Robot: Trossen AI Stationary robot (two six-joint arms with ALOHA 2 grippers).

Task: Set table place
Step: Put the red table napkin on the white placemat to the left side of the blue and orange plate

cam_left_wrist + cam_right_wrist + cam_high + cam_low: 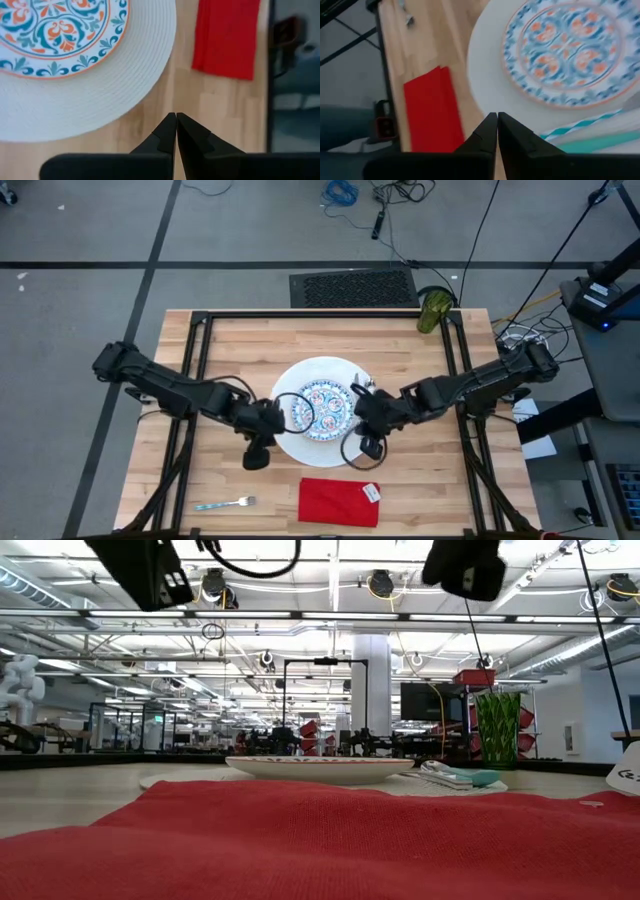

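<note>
One plate: big white placemat [322, 442], patterned plate [322, 408] on it. One napkin [338, 502], fork [226, 503], cup [434, 310]. Left gripper [176, 121] and right gripper [497, 121] clenched, empty.

My right arm covers the white placemat's [322, 372] right rim, hiding most of the spoon [590, 131] there. In my low view the red napkin [300, 840] fills the foreground, masking the table.

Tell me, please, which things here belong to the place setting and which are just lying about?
Belonging: white placemat, patterned plate, red napkin, fork, teal-handled spoon, green cup.
Lying about: floor grate, blue cable, white tag.
</note>
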